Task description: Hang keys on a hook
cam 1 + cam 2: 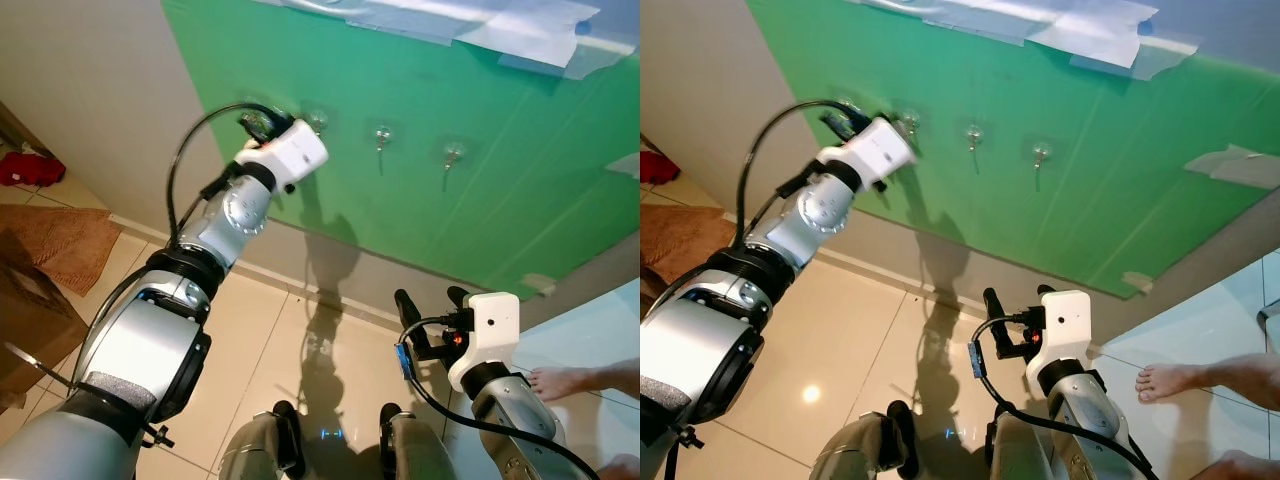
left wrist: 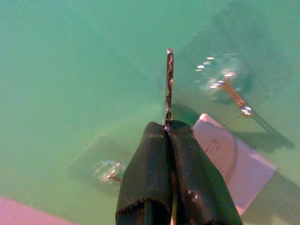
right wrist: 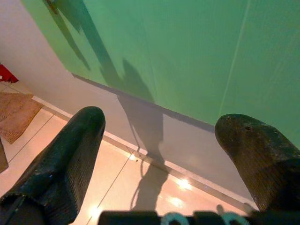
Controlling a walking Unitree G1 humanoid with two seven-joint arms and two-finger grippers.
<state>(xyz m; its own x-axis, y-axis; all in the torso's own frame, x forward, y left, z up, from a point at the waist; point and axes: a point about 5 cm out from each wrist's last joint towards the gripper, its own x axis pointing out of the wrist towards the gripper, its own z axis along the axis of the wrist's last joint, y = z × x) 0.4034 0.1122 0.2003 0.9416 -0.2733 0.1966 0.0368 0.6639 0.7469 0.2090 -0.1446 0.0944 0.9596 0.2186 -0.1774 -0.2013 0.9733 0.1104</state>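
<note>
The left gripper [image 2: 168, 133] pinches the key ring [image 2: 169, 86] tight, near a hook [image 2: 230, 89]. It is not hung yet. The right gripper [image 3: 164, 140] is wide open, holding nothing.

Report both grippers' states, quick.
Left gripper: closed on a key ring, up at the green wall.
Right gripper: open, holding nothing.

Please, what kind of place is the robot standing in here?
Probably a room in a home, set up for testing: a glossy tiled floor, a green sheet taped on the wall with hooks, and a person's bare foot nearby.
</note>
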